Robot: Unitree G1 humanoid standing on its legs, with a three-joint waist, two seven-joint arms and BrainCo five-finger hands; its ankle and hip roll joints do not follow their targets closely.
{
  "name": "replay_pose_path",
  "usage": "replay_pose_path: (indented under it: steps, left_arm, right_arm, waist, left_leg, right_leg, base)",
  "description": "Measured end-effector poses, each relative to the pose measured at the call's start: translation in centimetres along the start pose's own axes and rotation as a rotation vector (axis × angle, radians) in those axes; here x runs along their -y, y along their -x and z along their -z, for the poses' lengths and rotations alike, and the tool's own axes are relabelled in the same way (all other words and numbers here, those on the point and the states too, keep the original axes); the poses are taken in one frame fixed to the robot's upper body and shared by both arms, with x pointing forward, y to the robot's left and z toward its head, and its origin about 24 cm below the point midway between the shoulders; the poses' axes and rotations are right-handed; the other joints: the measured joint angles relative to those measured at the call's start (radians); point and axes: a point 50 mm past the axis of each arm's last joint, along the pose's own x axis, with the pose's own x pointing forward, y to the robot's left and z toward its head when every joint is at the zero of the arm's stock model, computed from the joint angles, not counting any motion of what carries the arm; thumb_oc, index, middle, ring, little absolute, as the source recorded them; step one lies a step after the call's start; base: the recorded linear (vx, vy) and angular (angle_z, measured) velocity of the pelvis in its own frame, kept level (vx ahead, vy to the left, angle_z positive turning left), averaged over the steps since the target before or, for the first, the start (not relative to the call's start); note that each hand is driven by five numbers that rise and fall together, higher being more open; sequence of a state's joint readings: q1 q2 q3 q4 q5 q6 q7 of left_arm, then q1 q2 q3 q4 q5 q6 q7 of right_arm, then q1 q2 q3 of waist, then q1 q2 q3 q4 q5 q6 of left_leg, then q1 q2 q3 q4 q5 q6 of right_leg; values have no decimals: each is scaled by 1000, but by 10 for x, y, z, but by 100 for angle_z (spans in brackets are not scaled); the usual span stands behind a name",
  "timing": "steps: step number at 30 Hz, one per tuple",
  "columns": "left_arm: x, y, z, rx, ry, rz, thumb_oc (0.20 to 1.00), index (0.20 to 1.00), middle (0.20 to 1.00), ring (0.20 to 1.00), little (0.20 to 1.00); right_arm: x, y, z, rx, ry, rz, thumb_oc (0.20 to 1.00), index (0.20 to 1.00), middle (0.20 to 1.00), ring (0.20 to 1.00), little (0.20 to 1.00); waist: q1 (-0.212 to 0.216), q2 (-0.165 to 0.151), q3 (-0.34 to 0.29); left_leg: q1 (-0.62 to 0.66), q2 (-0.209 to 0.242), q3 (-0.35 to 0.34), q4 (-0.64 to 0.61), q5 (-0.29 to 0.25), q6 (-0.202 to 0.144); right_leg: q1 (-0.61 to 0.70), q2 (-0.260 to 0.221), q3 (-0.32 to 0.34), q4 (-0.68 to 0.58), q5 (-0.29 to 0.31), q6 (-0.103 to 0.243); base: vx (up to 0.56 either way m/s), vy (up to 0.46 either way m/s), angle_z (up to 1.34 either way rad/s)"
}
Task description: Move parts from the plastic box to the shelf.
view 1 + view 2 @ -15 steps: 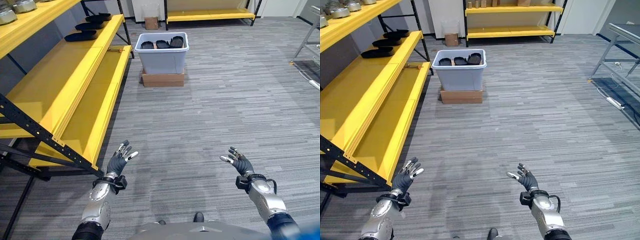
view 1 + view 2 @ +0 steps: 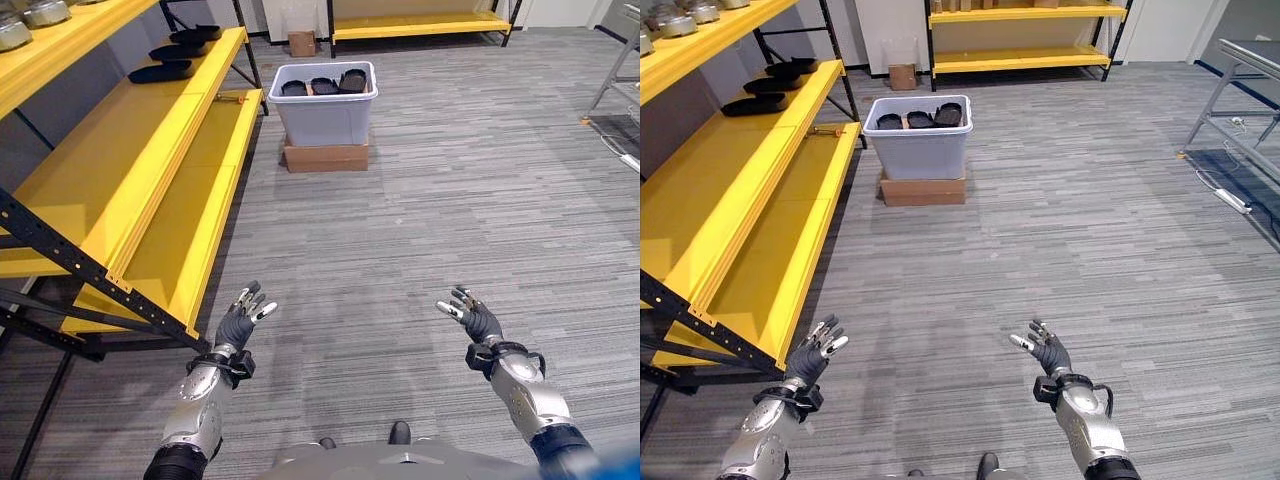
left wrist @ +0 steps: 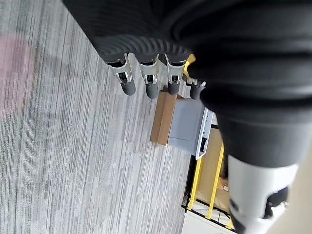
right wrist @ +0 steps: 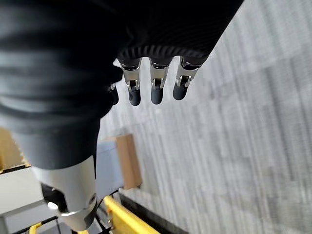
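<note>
— What do we see left of the plastic box [image 2: 324,112]?
— The yellow shelf [image 2: 150,150], with dark parts [image 2: 163,71] on it; more parts [image 2: 325,87] lie inside the box.
— And our hands?
— Well short of the box: left hand [image 2: 238,322] fingers spread and empty, right hand [image 2: 474,320] likewise.

The left hand [image 3: 161,29] is hovering above the grey striped floor [image 3: 73,156], holding nothing. Its fingers [image 3: 127,83] are extending straight, side by side, dark tips pointing toward the plastic box [image 3: 187,126]. The box is sitting on a brown cardboard carton [image 3: 163,119], well apart from the fingertips. A yellow shelf [image 3: 214,180] is showing just past the box.
</note>
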State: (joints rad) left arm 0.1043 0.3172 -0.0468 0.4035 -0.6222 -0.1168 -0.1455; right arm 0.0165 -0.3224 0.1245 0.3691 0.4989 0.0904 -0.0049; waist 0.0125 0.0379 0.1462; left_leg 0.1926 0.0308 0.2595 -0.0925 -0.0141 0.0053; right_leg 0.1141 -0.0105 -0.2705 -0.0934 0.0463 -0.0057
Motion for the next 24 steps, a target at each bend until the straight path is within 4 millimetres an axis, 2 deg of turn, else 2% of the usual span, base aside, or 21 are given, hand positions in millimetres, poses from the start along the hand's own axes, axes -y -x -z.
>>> replay_pose_path:
  steps: [10,24]
  left_arm:
    - [-3,1,2,-17,43,-18,1000,1000,1000,1000,1000]
    - [-2,3,3,-31,45,-12,1000,1000,1000,1000,1000]
  right_arm:
    - [0,0,0,-1,-3,-29,1000,1000,1000,1000,1000]
    - [-1,0,0,-1,-3,-33,1000,1000,1000,1000,1000]
  waist:
    - [5,-20,10]
    - [6,-20,8]
  left_leg:
    - [-3,0,-3,-1,0,0]
    - [-1,-4,-22,-1,0,0]
  right_leg:
    - [3,0,-2,0,0,0]
    - [12,-6,-19,0,0,-1]
  base:
    - [0,0,0]
    - [9,35,4]
